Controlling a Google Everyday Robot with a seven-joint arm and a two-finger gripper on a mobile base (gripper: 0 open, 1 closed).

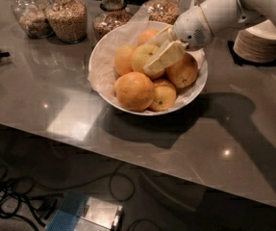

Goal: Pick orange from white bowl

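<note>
The white bowl (104,57), lined with crinkled paper, stands on the grey counter and holds several oranges. The paler, more yellow orange (137,57) lies in the middle of the pile. My gripper (152,55) reaches in from the upper right and sits right at this orange, covering its right side. A deeper-orange orange (134,90) lies in front, two more (183,71) (162,95) to the right, and others behind.
Glass jars of grains (68,16) stand behind the bowl on the left. A stack of small cream dishes (260,42) stands at the right. The counter's front edge (128,162) runs across; cables lie on the floor below.
</note>
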